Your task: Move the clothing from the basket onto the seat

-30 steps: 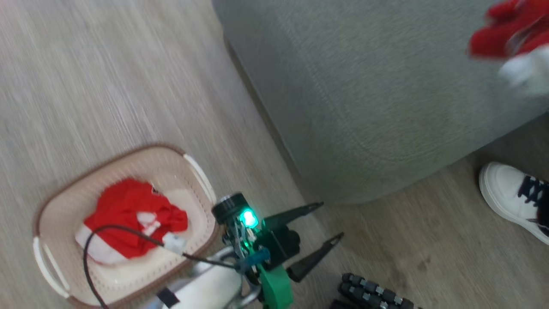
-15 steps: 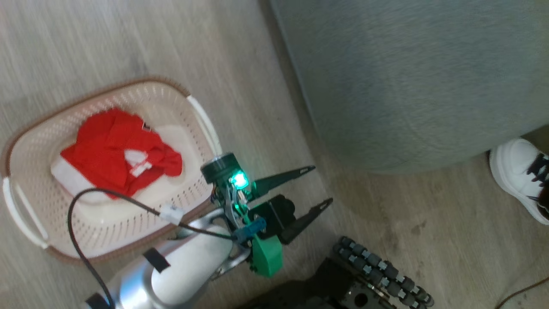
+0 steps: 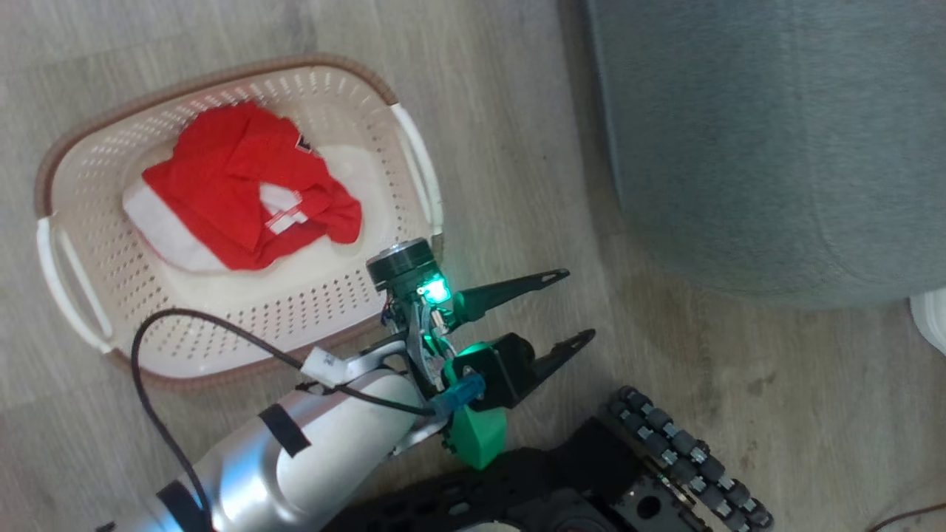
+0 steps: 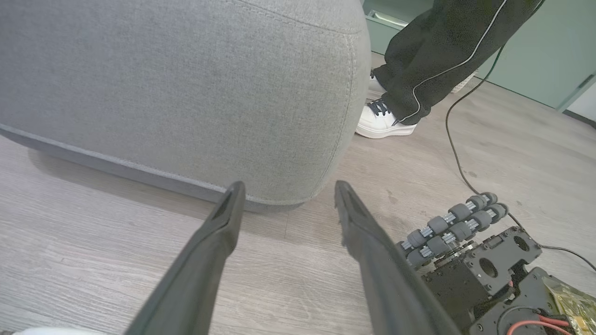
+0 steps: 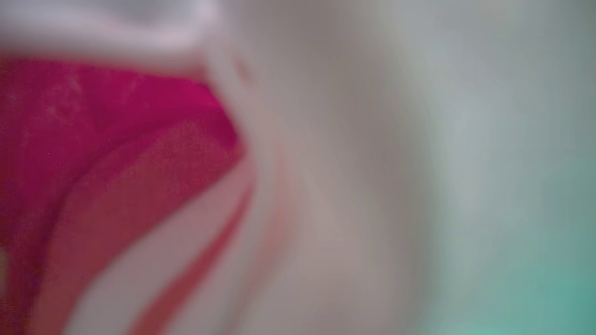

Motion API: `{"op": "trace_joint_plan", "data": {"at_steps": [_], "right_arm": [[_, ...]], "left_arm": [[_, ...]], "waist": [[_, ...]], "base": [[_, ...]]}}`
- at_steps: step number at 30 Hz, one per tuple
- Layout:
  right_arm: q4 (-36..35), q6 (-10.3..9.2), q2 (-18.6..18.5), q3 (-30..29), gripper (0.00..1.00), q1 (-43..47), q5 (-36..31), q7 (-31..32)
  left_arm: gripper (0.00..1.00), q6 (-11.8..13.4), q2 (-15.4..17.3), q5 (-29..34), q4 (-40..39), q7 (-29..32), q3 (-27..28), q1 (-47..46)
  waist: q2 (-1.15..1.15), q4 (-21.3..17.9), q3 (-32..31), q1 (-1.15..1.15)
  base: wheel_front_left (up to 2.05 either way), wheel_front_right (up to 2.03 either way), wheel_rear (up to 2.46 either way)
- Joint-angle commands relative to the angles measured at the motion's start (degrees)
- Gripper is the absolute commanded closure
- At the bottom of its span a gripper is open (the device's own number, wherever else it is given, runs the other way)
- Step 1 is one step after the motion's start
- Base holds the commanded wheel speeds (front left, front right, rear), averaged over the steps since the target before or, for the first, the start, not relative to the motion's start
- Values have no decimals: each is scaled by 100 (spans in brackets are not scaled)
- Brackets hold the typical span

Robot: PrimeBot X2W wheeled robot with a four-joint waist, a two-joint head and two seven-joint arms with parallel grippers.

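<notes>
One red and white garment [image 3: 244, 192] lies crumpled in the cream basket [image 3: 222, 74] on the wood floor at the upper left of the head view. My left gripper [image 3: 578, 306] hangs open and empty over the floor between the basket and the grey-green seat [image 3: 776, 148], fingers pointing toward the seat. In the left wrist view the gripper [image 4: 288, 186] points at the seat's rounded corner [image 4: 163, 83]. Blurred red and white fabric [image 5: 116, 186] lies right against the right wrist camera and hides that gripper's fingers.
A person stands beside the seat: a white shoe [image 4: 384, 123] and a dark trouser leg [image 4: 442, 46]; the shoe's edge [image 3: 931, 318] is at the right. My base with its roller wheels [image 3: 687, 458] is at the bottom. A black cable [image 4: 456, 139] runs across the floor.
The head camera has swung, so the basket now sits higher and the seat further right. The red garment seen at the top right a second ago has left the picture. The left gripper stays open.
</notes>
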Motion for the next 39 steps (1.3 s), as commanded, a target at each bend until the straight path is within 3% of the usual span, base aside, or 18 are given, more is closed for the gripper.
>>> {"op": "trace_joint_plan", "data": {"at_steps": [1, 8, 14, 15, 16, 26, 39], "right_arm": [[168, -2, -327, 206, 100, 37, 53, -20], [1166, -2, -370, 749, 100, -238, 355, 95], [1497, -2, -349, 1084, 100, -338, 579, 134], [1553, -2, -355, 1104, 81, -358, 614, 125], [1611, -2, -381, 1118, 2, -386, 619, 106], [1836, -2, -391, 1387, 0, -455, 632, 28], [1912, -2, -379, 2048, 0, 187, 685, 231]], "left_arm": [[0, -4, -93, 78, -210, -27, 87, -37], [0, -4, -154, 159, -219, -27, 178, -27], [0, -4, -163, 195, -214, -27, 230, -6], [0, -4, -162, 196, -211, -27, 237, -2], [0, -4, -160, 195, -207, -27, 242, 2], [0, -4, -195, 128, -154, -27, 187, -22], [0, -4, -391, -68, -156, -27, 133, 126]], "waist": [[0, 116, 122, 0], [0, 255, 281, 0], [0, 279, 335, 0], [0, 273, 335, 0], [0, 266, 332, 0], [0, 217, 143, 0], [0, 176, -877, 0]], "base": [[0, 0, 0], [0, 0, 0], [0, 0, 0], [0, 0, 0], [0, 0, 0], [0, 0, 0], [0, 0, 0]]}}
